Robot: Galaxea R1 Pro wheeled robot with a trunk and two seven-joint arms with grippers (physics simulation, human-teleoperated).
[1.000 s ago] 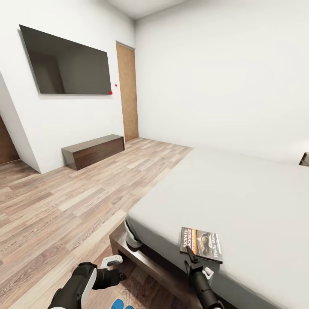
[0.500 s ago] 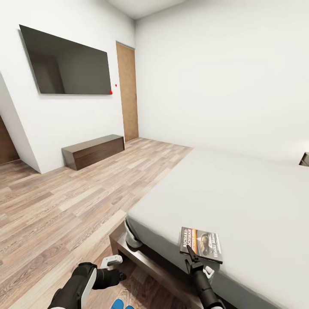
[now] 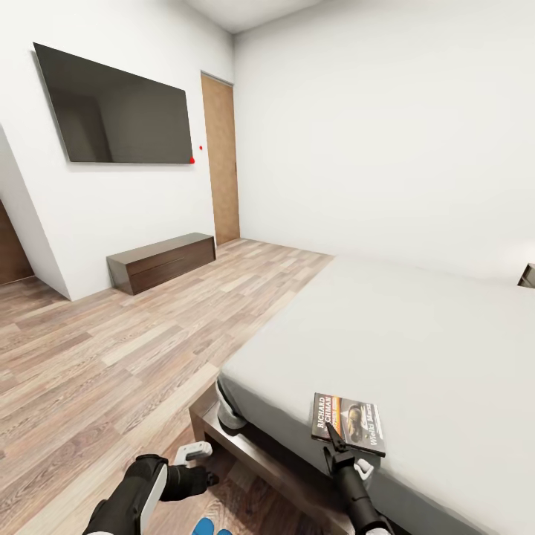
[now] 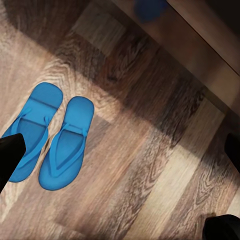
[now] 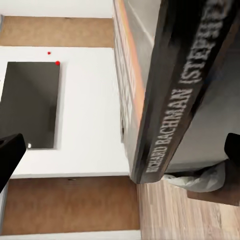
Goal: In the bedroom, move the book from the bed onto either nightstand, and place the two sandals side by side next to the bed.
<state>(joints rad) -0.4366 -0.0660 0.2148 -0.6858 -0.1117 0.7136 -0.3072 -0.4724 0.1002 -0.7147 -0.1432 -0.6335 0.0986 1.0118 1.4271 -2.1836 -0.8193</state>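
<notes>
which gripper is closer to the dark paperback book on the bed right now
Right. The right gripper is at the near edge of the dark paperback book on the pale grey bed. The left gripper hangs off the bed's corner, above the floor.

Head view: the bed [image 3: 416, 327] is running off the right and lower edges, so its far end and headboard are lying outside the frame. A dark brown corner [image 3: 527, 276] at the right edge is being cropped too heavily to identify. The sandals [image 3: 203, 528] are showing merely as blue tips at the bottom edge. The left gripper [image 3: 198, 449] is pointing away, its opening being hidden. Right wrist view: the book [image 5: 175, 95] is being cut by the upper edge, its spine lettering reading only in part. Left wrist view: a blue blur [image 4: 149, 8] at the frame's edge is remaining unidentifiable.
</notes>
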